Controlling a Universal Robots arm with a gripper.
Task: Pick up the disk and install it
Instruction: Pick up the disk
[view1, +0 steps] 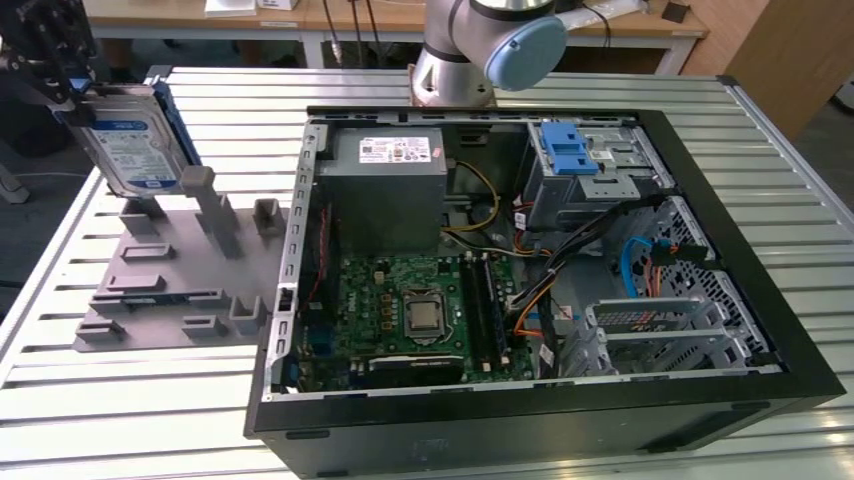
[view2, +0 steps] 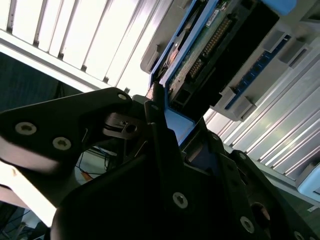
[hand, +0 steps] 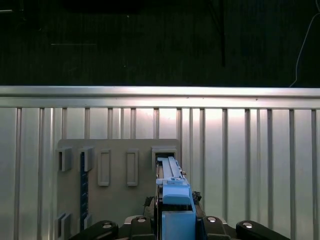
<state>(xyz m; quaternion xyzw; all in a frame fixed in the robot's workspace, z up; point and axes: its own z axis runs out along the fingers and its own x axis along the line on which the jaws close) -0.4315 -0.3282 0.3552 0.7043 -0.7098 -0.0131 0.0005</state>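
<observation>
Here, the tool (view1: 70, 98), pointing down, tight on the near-upright disk (view1: 134, 150) over the grey holder plate (view1: 147, 300).

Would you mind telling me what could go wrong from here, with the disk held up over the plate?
1. The pincer grips the disk by one end only, so it might tilt or slip in transit.
2. The disk's lower edge hangs close to the posts of the plate; a sideways move could catch one.
3. Loose cables lie beside the bay in the case and could snag the disk.
</observation>
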